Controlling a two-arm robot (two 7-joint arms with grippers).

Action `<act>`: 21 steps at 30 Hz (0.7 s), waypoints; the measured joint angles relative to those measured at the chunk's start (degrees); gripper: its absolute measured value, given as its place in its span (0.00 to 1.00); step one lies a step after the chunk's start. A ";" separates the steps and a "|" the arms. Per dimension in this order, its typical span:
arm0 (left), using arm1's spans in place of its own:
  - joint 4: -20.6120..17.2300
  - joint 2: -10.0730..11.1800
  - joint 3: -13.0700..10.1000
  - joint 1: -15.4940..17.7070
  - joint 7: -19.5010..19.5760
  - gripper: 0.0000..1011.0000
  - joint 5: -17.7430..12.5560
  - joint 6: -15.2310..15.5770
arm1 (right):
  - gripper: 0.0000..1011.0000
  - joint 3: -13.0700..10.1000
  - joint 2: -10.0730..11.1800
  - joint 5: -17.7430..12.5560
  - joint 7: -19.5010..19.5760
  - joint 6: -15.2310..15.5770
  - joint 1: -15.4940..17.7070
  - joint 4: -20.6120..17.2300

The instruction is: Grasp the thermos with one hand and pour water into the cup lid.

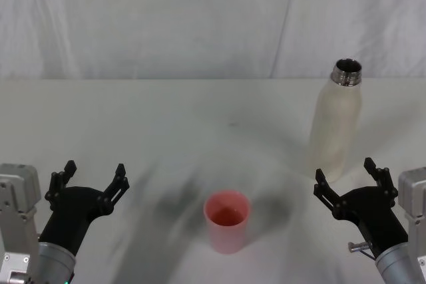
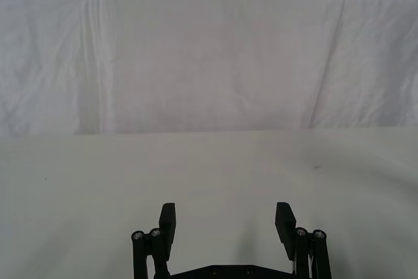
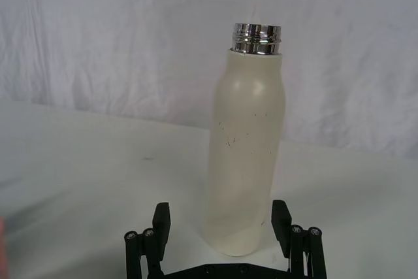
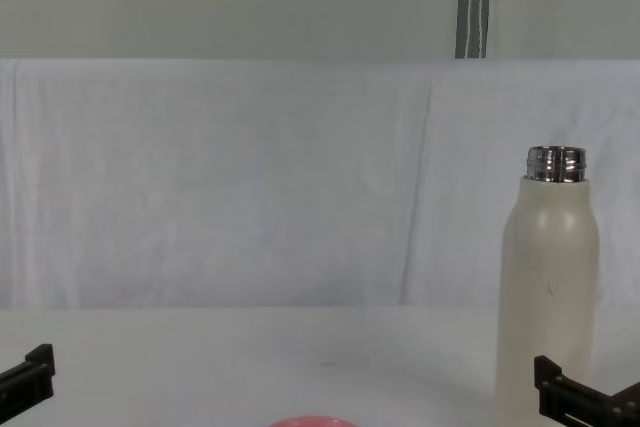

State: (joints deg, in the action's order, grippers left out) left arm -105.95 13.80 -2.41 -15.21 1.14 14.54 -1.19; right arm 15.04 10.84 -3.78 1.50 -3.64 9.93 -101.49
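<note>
on the desk our thermos stands upright, uncapped for pouring; just before it our right gripper waits, jaws spread; cup lid sits centred; left gripper idles, jaws spread.

The upright thermos stands just beyond the right end effector, whose fingers are spread.

The left gripper is positioned low at the robot's left, with its two black fingers spread apart and nothing held between them. The right gripper is positioned low at the robot's right, likewise spread wide and empty. Both grippers are directed forward, each carried on a grey wrist.
</note>
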 joint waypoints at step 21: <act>0.00 0.00 0.00 0.00 0.00 0.99 0.00 0.00 | 0.99 0.00 0.00 0.00 0.00 0.00 0.00 0.00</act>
State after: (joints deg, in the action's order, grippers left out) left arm -105.95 13.81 -2.41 -15.21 1.14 14.54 -1.19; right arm 15.04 10.84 -3.78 1.50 -3.64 9.93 -101.49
